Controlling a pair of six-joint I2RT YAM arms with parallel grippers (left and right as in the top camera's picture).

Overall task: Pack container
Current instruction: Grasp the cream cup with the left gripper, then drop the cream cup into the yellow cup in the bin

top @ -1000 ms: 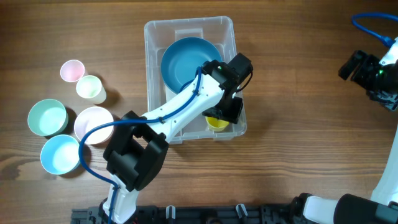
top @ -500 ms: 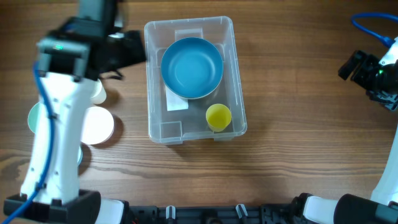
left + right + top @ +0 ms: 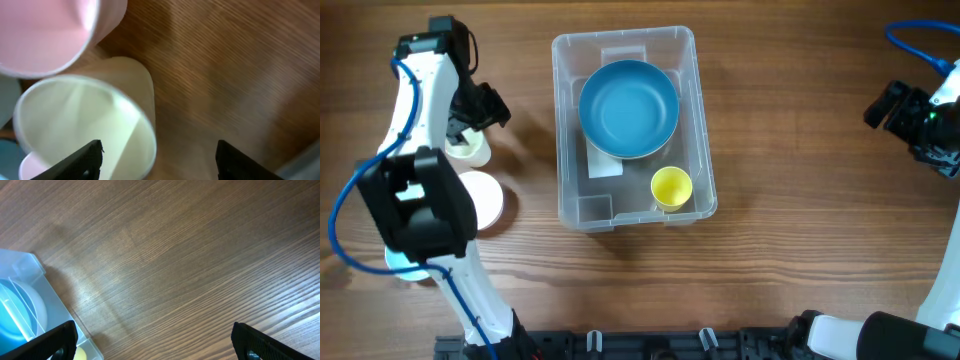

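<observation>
Over wooden worktop (image 3: 800, 150), looks mid-fetch: hangs left fingers (image 3: 82, 162) spread above pale cup (image 3: 80, 125), well left of the container (image 3: 560, 120) at centre holding blue bowl (image 3: 628, 108) and yellow cup (image 3: 671, 186); calls next for straddling the pale cup's rim and pinching; shows right fingers (image 3: 50, 342) spread, idle.

Container (image 3: 561, 150) at the middle of the table (image 3: 800, 200), bowl (image 3: 628, 108) in its far half, small cup (image 3: 671, 187) in its near right corner, cluster of cups (image 3: 480, 196) well to its left, left gripper (image 3: 159, 155) above the cluster's far cups
</observation>
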